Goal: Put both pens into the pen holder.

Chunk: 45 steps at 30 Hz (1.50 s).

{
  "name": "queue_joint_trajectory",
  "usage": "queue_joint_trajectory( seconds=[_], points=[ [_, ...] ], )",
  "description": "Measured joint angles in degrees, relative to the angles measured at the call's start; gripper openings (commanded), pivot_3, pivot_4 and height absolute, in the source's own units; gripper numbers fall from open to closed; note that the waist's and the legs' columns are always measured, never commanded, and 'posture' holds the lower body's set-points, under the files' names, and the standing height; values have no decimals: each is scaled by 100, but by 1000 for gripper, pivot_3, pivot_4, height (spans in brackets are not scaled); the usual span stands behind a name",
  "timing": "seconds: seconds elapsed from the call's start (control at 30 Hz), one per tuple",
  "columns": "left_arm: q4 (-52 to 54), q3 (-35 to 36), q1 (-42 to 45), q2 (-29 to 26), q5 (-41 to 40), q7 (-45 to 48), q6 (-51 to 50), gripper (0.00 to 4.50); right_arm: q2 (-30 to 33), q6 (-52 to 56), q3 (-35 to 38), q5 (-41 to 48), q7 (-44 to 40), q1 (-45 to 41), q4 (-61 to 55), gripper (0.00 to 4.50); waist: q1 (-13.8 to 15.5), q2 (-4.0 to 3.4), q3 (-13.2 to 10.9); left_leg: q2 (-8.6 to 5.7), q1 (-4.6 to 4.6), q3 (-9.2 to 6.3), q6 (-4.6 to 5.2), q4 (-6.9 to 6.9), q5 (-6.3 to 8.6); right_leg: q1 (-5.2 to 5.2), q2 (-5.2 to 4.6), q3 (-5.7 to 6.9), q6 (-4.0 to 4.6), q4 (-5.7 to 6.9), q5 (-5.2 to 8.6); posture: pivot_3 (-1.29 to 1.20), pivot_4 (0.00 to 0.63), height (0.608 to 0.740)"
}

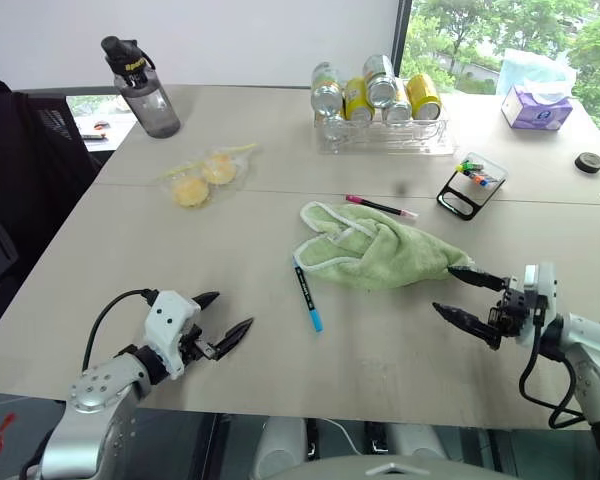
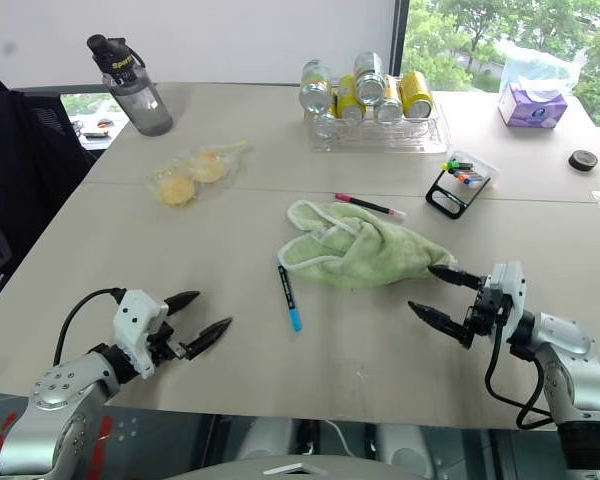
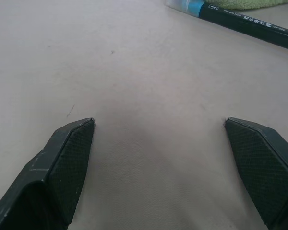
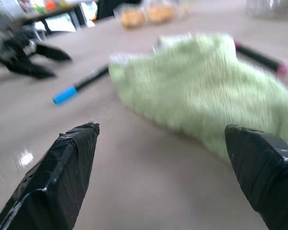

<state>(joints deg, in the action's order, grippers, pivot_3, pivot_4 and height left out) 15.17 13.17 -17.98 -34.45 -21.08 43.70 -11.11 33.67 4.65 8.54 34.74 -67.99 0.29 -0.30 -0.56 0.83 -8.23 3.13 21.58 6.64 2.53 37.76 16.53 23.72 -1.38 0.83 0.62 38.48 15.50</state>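
A black pen with a bright blue end (image 1: 307, 293) lies on the table in front of a green towel (image 1: 375, 250); it also shows in the left wrist view (image 3: 240, 20). A thinner black pen with pink ends (image 1: 380, 207) lies just behind the towel. The pen holder (image 1: 471, 184), a small clear box with a black looped frame and coloured tips, sits at the back right. My left gripper (image 1: 227, 317) is open, low over the table to the left of the blue-ended pen. My right gripper (image 1: 459, 291) is open, by the towel's right corner, holding nothing.
A clear rack of drink cans (image 1: 380, 110) stands behind the pens. A grey water bottle (image 1: 145, 90) is at the back left, and a bag of yellow rounds (image 1: 202, 178) lies nearer. A tissue box (image 1: 536, 105) and a black tape roll (image 1: 588, 162) sit at the far right.
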Motion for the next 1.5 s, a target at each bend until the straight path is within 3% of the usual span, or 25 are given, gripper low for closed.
queue_joint_trajectory(
  seconds=[0.2, 0.37, 0.67, 0.77, 0.97, 1.0, 1.03, 1.13, 1.23, 1.5],
  points=[
    [367, 94, 61, -273, -679, 520, -356, 4463, 54, -48, -95, -571, 539, -781, -117, 4500, -13, 16, -24, -1, 15, -5, -2, 1, -1, 9, 5, 12, -21, -2, -11, 0, 150, 739],
    [909, 372, 436, -645, -1483, 927, -764, 4463, 51, 325, -974, -1460, 955, -1719, -145, 4500, -32, 21, -34, -1, 18, -5, -26, 2, -15, 11, 8, 13, -23, -4, -11, 0, 150, 739],
    [1380, 714, 319, -918, -1963, 985, -1262, 4463, -9, 304, -1870, -2743, 1311, -2188, 672, 4500, -22, 27, -39, -4, 27, -3, -28, 3, -16, 7, 11, 15, -27, -31, -12, 0, 150, 739],
    [1505, 741, 271, -918, -1970, 966, -1334, 4500, 6, 502, -1911, -2855, 1327, -2336, 689, 3685, -27, 28, -39, -2, 21, -4, -29, 4, -17, 2, 15, 15, -26, -30, -12, 0, 150, 739],
    [1534, 779, 219, -917, -1969, 963, -1380, 4500, -15, 634, -1893, -2791, 1330, -2323, 681, 903, -25, 29, -39, -2, 23, -4, -29, 8, -17, 1, 15, 15, -27, -30, -12, 0, 150, 739],
    [1534, 779, 235, -918, -1967, 964, -1385, 4500, -14, 633, -1864, -2755, 1328, -2302, 658, 238, -24, 29, -39, -2, 23, -4, -29, 9, -17, 1, 15, 15, -27, -30, -12, 0, 150, 739],
    [1534, 779, 244, -918, -1966, 965, -1385, 4500, -14, 634, -1858, -2746, 1328, -2290, 635, 57, -24, 29, -39, -2, 23, -4, -29, 9, -17, 1, 16, 15, -27, -30, -12, 0, 150, 739],
    [1525, 763, 353, -921, -1962, 982, -1390, 4500, -142, 648, -1603, -2418, 1320, -2099, 560, 57, -18, 29, -39, -2, 25, -6, -29, 9, -17, 2, 18, 15, -27, -30, -12, 0, 150, 739],
    [1483, 695, 573, -942, -1961, 1011, -1401, 4500, -531, 639, -1004, -1516, 1249, -1859, 313, 57, -17, 26, -41, -1, 27, -7, -29, 9, -17, 2, 20, 15, -28, -29, -13, 0, 150, 739],
    [1232, 313, 1512, -1078, -1970, 1165, -1512, 4500, -35, 2370, 1820, 2090, 1302, -1406, -391, 57, 51, 28, -44, -3, 26, -10, -28, 12, -17, -3, 18, 19, -29, -27, -15, 0, 150, 739]
  ],
)
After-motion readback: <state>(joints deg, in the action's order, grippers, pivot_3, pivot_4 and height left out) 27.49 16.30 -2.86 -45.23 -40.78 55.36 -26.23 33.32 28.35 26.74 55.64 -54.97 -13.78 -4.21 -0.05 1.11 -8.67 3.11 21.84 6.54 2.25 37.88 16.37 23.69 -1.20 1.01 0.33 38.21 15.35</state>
